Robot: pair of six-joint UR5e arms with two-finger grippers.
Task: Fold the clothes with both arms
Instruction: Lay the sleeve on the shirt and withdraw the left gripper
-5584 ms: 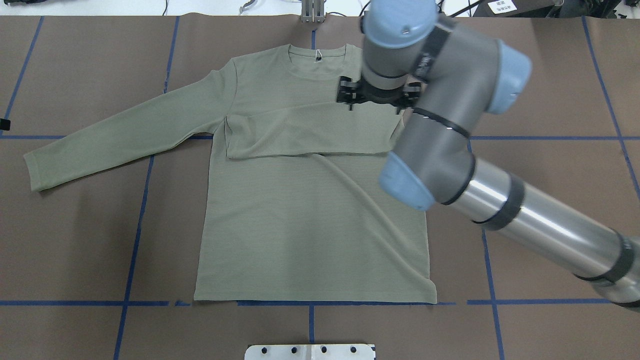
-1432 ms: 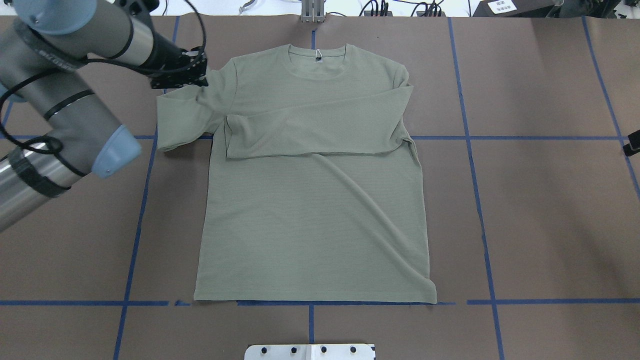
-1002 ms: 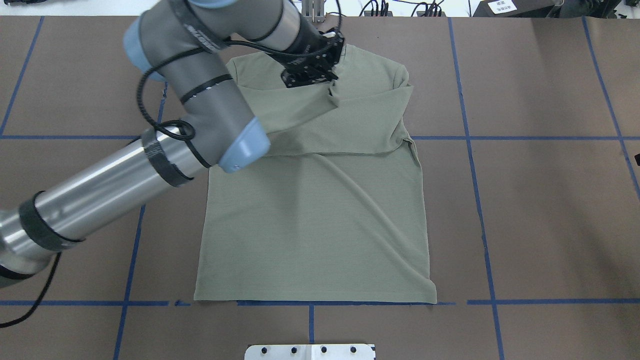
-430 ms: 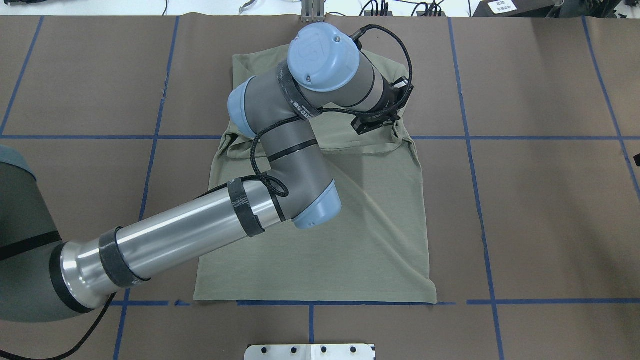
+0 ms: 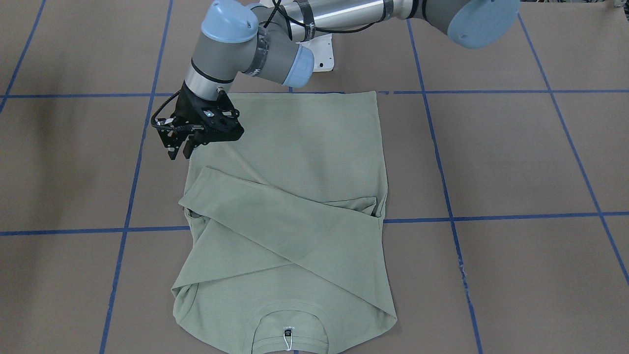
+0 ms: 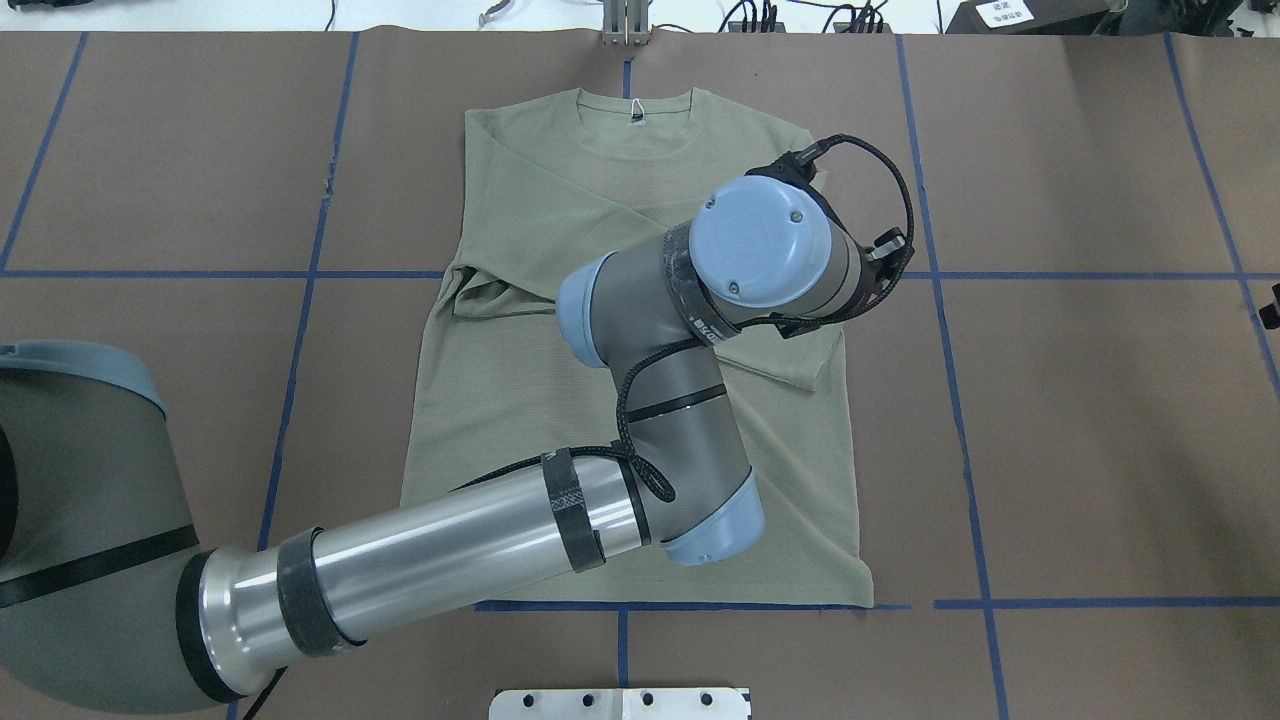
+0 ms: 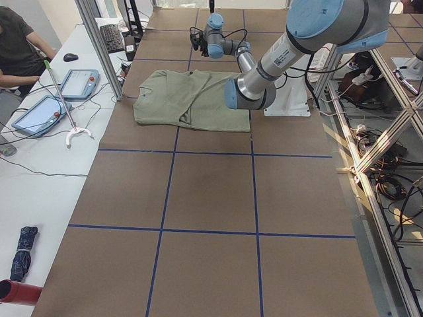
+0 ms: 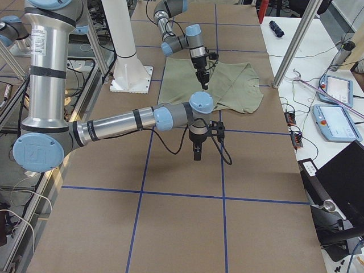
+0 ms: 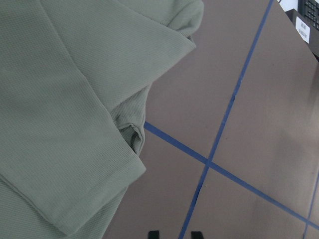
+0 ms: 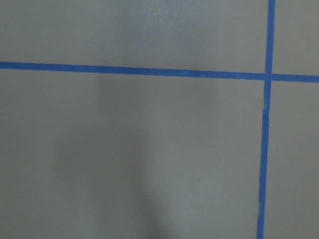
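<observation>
A: Where is shirt (image 5: pixel 304 147)?
B: Flat at frame ctr in front view, collar at btm edge, both sleeves crossed over chest.
A: L gripper (image 5: pixel 179 153)?
B: Upper left, just beside shirt's edge, fingers apart, empty. R gripper (image 8: pixel 197 154): cannot tell.

Bright even overhead light; soft shadows on table (image 5: pixel 491 147); glare streak on left arm (image 6: pixel 450 560); right wrist view slightly soft.

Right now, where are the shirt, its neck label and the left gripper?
shirt (image 5: pixel 304 142): exterior front-facing view, on the flat body panel.
neck label (image 6: pixel 634 114): overhead exterior view, on its dark middle.
left gripper (image 5: pixel 179 153): exterior front-facing view, midway between its fingertips.
</observation>
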